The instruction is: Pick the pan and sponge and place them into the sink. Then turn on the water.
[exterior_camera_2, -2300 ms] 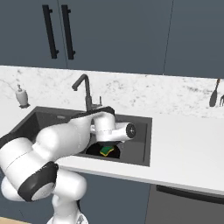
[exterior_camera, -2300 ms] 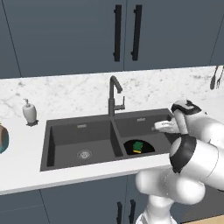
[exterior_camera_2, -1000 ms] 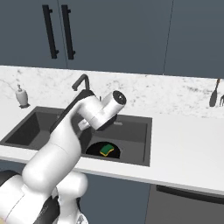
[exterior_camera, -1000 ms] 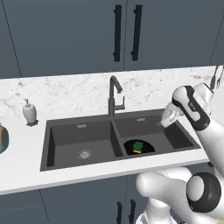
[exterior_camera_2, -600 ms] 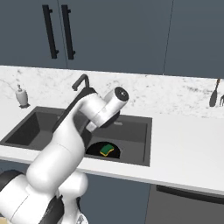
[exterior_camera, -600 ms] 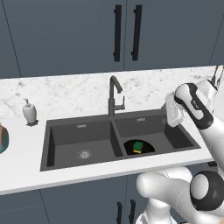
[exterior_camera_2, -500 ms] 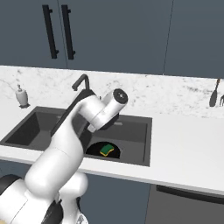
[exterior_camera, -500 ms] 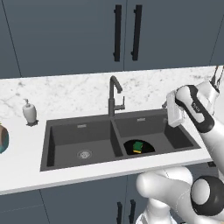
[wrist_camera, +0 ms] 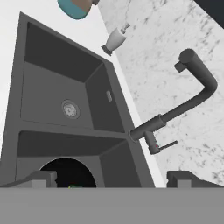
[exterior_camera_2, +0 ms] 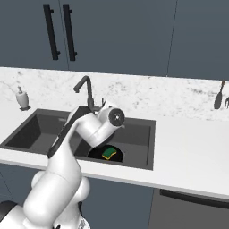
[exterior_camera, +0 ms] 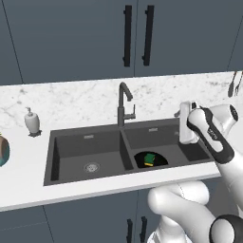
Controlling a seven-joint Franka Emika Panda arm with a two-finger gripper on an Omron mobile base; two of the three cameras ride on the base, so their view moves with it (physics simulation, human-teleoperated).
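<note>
Pan (exterior_camera: 150, 159) lies flat in right basin of sink (exterior_camera: 71, 142), near-left part of that basin. Sponge (exterior_camera: 150, 158) rests on pan, green face up, long axis roughly near-far w/ slight slant. Tap (exterior_camera: 124, 102) upright at far rim btwn basins, spout curving toward right.

Hand view: tap side lever (wrist_camera: 167, 144) plus left drain (wrist_camera: 70, 109). Left base view: soap bottle (exterior_camera: 32, 121) on table (exterior_camera: 85, 102) far left.

Arm bent, hand raised over right basin's right side, pointing toward tap. Gripper (exterior_camera: 184, 122) w/ jaws spread wide, holding nothing.

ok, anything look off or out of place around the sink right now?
Nothing stands out. The pan lies flat in the sink's right basin with the sponge on it, no water runs from the tap, and the gripper hangs open.
</note>
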